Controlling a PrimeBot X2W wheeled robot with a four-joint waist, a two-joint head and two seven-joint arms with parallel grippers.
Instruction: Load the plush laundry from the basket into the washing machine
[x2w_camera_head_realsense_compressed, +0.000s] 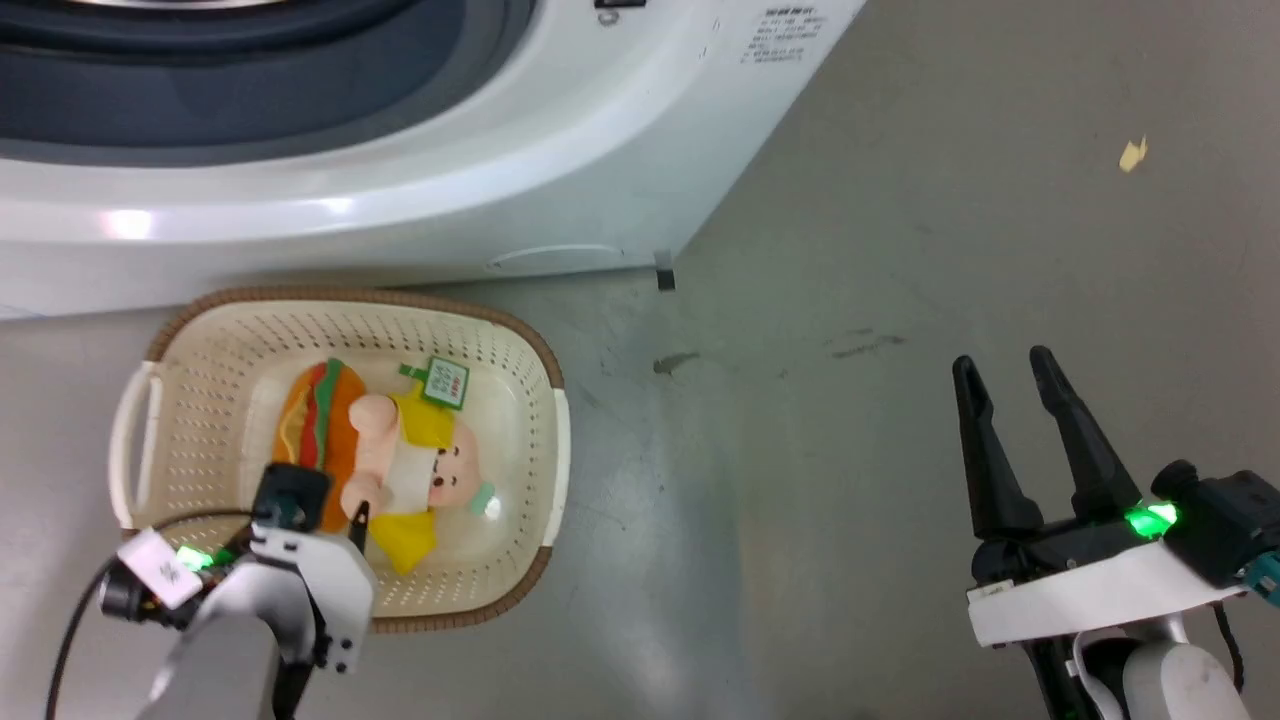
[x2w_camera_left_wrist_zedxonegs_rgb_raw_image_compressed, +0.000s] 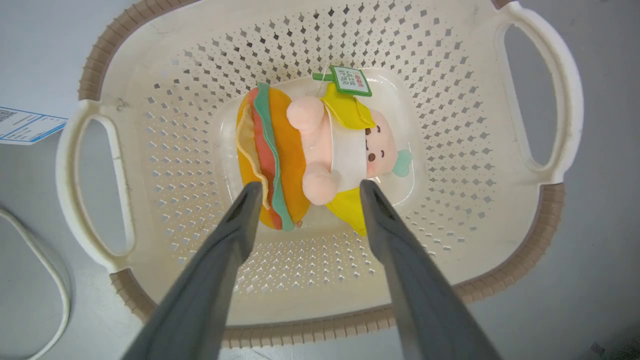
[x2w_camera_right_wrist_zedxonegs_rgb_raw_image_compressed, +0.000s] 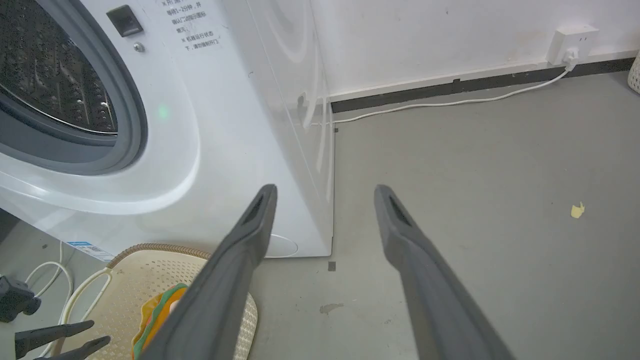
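**Nothing picked up yet**

The basket (x2w_camera_head_realsense_compressed: 215, 400) stands on the grey floor (x2w_camera_head_realsense_compressed: 850, 450) just in front of the washing machine (x2w_camera_head_realsense_compressed: 400, 200), with its far brown rim close to the machine's base. The soft toy (x2w_camera_head_realsense_compressed: 370, 450) lies on the flat bottom, in the middle of the basket. Its orange burger half, striped green and red, is toward the robot's left, and the pink-faced doll in yellow is toward the right. Its green and white tag (x2w_camera_head_realsense_compressed: 445, 383) lies beside the doll, on the side nearer the washer.

The left gripper (x2w_camera_left_wrist_zedxonegs_rgb_raw_image_compressed: 310, 186) hangs over the near side of the basket, pointing down into it. Its two dark fingers are spread as wide as they go and have hold of nothing. In the left wrist view one tip sits at the edge of the burger and the other at the doll's yellow cloth, with the toy's near end between them. I cannot tell from here whether either tip touches the plush.

The right gripper (x2w_camera_head_realsense_compressed: 1002, 360) is well off to the right over bare floor, far from the basket, with its fingers just as widely parted and empty. Beyond it a small yellow scrap (x2w_camera_head_realsense_compressed: 1132, 154) lies on the floor.

In the right wrist view the washer's steel drum (x2w_camera_right_wrist_zedxonegs_rgb_raw_image_compressed: 50, 75) shows inside the grey rubber ring (x2w_camera_right_wrist_zedxonegs_rgb_raw_image_compressed: 127, 100). A white cable (x2w_camera_right_wrist_zedxonegs_rgb_raw_image_compressed: 450, 102) runs along the foot of the wall to a socket (x2w_camera_right_wrist_zedxonegs_rgb_raw_image_compressed: 571, 42).
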